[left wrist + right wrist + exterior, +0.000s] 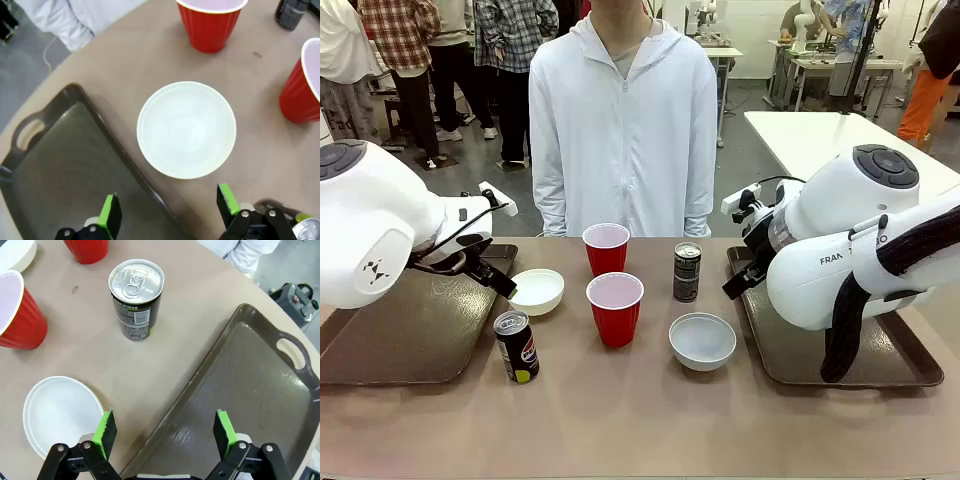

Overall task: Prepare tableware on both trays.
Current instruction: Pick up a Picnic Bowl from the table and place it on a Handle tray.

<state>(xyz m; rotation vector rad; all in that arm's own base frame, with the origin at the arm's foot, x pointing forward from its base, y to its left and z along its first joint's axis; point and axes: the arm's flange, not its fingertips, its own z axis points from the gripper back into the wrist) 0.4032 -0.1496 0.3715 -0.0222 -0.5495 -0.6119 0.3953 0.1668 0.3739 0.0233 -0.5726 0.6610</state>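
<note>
Two brown trays flank the table, one left (410, 330) and one right (790, 350), both bare. Between them stand two red cups (606, 248) (615, 308), two white bowls (537, 291) (702, 340) and two dark cans (517, 346) (687, 271). My left gripper (168, 210) hovers open over the left tray's inner rim (115, 145), just short of a white bowl (186, 130). My right gripper (165, 432) hangs open above the right tray's inner rim (200, 385), with a bowl (60, 415) to one side and a can (136, 297) ahead. Neither holds anything.
A person in a white hooded top (623, 120) stands at the far edge, behind the cups. The table's near strip (640, 430) is bare. Another white table (820, 135) stands at the back right.
</note>
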